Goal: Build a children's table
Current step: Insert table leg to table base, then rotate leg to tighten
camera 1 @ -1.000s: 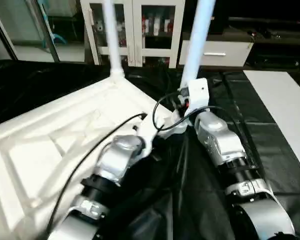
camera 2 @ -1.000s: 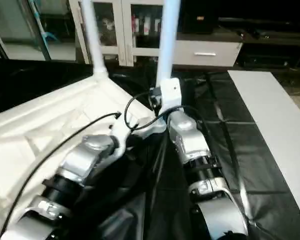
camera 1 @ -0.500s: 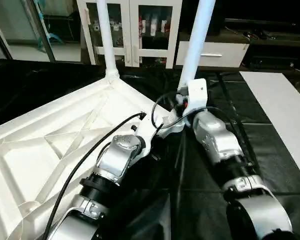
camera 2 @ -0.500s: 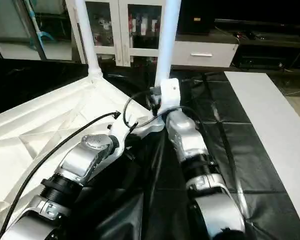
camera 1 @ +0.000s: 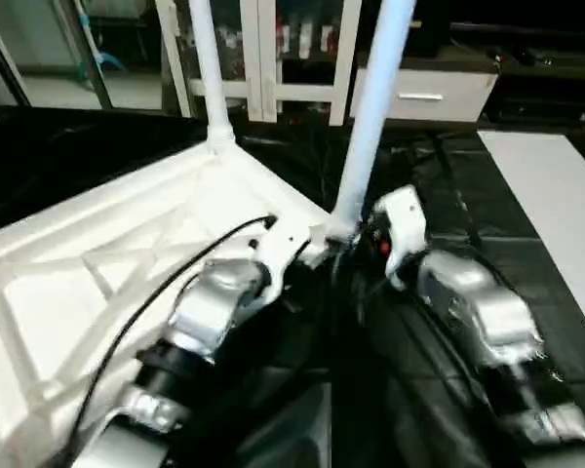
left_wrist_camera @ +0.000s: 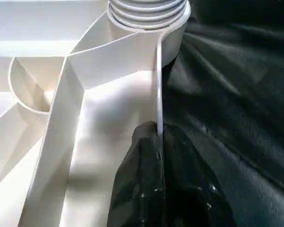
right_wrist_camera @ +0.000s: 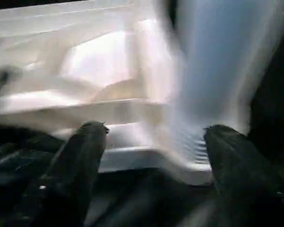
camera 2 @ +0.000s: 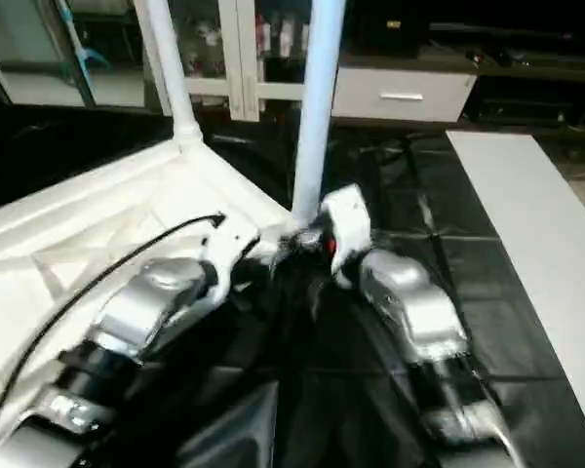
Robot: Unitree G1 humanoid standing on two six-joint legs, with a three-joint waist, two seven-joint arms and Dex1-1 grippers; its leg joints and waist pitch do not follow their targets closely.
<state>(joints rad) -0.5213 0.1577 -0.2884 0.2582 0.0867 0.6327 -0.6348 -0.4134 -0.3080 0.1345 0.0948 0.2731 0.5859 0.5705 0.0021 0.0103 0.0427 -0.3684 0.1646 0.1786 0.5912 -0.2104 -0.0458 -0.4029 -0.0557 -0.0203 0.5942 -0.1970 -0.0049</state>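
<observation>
Black-covered work surface (camera 1: 526, 195), white cabinet (camera 1: 263, 58) behind. Tabletop (camera 1: 107, 263) lies underside up, two legs (camera 1: 370, 117) standing in far and right corner sockets. My left gripper (left_wrist_camera: 158, 142) pinched on thin tabletop rim; right gripper (right_wrist_camera: 151, 156) spread wide, near leg's base between fingers (right_wrist_camera: 85, 156). Plastic looks light, stiff, slick: grip low near socket.

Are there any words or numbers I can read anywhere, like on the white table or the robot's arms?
None can be read.
The tabletop and its two standing legs are plain white, with no writing.
The things behind the cabinet glass doors are too blurred to read.
</observation>
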